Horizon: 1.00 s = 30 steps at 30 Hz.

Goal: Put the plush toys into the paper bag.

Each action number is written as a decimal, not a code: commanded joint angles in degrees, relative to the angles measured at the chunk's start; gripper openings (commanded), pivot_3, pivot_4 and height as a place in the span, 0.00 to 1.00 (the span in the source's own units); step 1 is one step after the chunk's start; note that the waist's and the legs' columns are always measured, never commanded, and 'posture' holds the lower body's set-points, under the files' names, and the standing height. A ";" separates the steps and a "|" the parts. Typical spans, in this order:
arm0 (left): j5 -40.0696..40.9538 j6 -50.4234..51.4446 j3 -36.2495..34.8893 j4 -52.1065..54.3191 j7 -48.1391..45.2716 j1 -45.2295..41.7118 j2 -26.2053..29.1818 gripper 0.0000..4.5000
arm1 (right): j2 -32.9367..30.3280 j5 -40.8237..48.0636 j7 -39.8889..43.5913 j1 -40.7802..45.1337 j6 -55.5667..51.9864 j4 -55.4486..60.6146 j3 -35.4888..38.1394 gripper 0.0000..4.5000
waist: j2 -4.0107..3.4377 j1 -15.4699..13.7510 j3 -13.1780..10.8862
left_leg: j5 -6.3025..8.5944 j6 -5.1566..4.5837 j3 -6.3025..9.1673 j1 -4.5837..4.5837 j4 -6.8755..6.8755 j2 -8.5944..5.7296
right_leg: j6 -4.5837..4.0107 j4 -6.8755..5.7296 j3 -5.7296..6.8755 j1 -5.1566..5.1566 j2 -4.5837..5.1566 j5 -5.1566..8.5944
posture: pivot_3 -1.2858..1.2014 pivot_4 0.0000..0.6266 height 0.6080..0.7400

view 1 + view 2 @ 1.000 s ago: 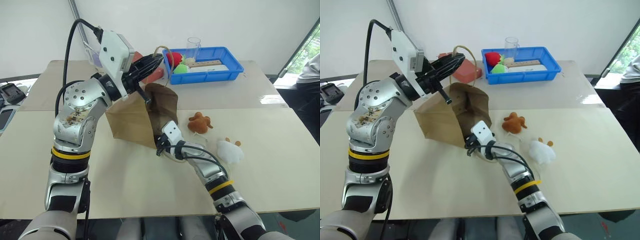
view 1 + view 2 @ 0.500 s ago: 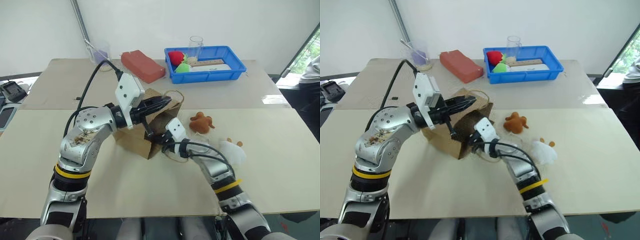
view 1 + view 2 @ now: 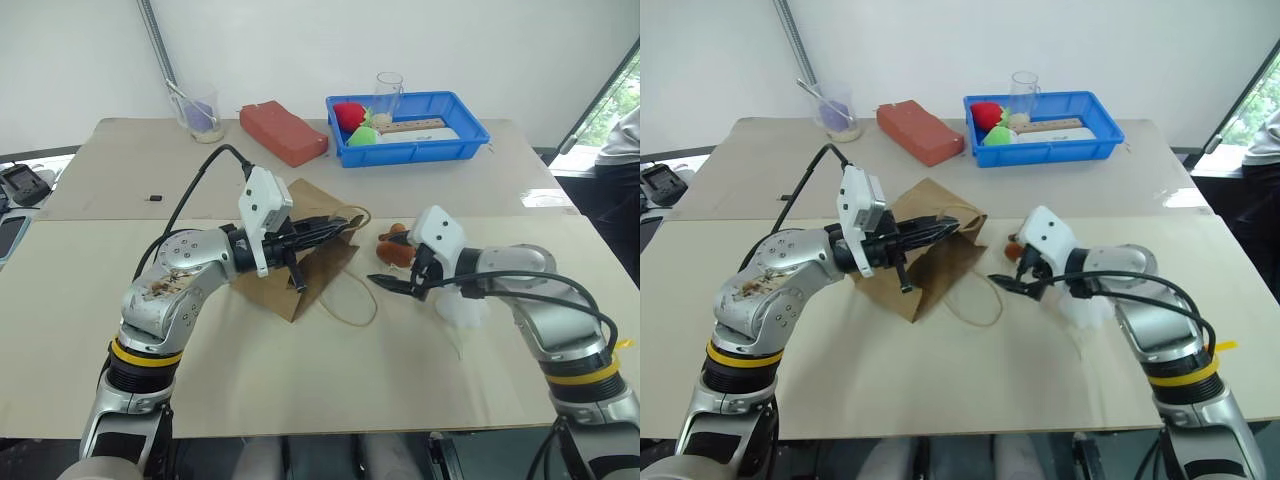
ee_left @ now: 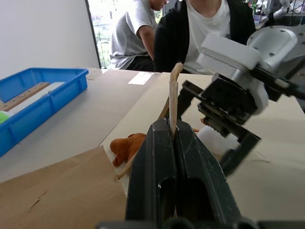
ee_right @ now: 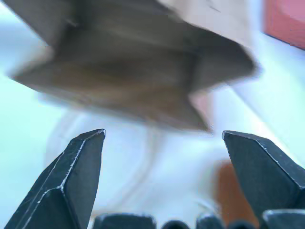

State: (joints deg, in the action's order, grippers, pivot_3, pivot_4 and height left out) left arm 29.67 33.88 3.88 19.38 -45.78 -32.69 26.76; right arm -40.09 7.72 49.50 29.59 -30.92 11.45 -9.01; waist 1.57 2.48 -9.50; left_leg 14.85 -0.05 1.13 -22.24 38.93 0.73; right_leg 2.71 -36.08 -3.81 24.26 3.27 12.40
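A plain brown kraft paper bag, an orange-brown lumpy plush toy, a white fluffy plush toy, and a blue plastic tray lie on the beige surface.

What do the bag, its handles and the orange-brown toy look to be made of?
The paper bag looks like plain matte brown kraft paper: it creases and folds sharply. Its handle, pinched in the left gripper, seems to be beige twisted twine, thin and stiff-looking. The orange-brown toy appears to be soft plush fabric, lumpy and dull, though its texture is hard to make out.
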 commanded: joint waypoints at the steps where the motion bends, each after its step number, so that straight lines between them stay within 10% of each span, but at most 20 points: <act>1: 1.67 0.42 -0.59 1.09 0.20 -0.33 -0.58 0.00 | 0.21 -5.60 -1.62 2.90 8.64 -7.00 -2.63 0.99 | 0.00 0.03 0.00 | 0.00 0.00 -0.03 -0.01 0.00 0.00 | 0.00 0.00 -0.01 0.01 0.00 0.00 | 0.52 0.24 1.00; 6: 2.29 1.30 -1.12 1.41 0.44 -0.27 -0.48 0.00 | 3.91 -11.86 -4.80 8.15 16.78 -22.60 -6.19 0.99 | 0.01 0.10 -0.01 | 0.00 0.00 -0.06 -0.01 0.00 0.01 | -0.01 -0.02 -0.06 0.04 0.01 -0.01 | 0.52 0.24 1.00; 20: 4.89 3.52 -2.78 1.82 1.09 0.35 0.18 0.00 | 5.33 -13.80 -4.74 10.30 21.46 -28.18 -3.57 0.01 | 0.00 -0.13 0.00 | 0.00 0.00 -0.01 -0.04 -0.01 -0.01 | -0.02 -0.01 -0.06 0.04 0.06 -0.02 | 0.52 0.24 1.00; 30: 8.31 5.46 -4.21 0.36 0.71 -0.85 0.20 0.00 | -2.46 3.47 10.93 3.85 -0.08 7.25 -0.64 0.01 | -0.03 -0.04 -0.04 | 0.03 -0.05 0.27 -0.02 -0.01 0.03 | 0.00 0.02 0.02 -0.02 0.04 -0.01 | 0.52 0.24 1.00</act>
State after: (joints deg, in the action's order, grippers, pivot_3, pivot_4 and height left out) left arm 36.42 39.21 0.76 19.11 -44.66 -32.22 26.88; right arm -42.95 9.49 60.98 33.17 -28.84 15.36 -10.36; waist 1.54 2.44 -9.54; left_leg 14.88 -0.09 1.38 -22.25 38.94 0.76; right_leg 2.71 -36.08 -3.80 24.24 3.30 12.39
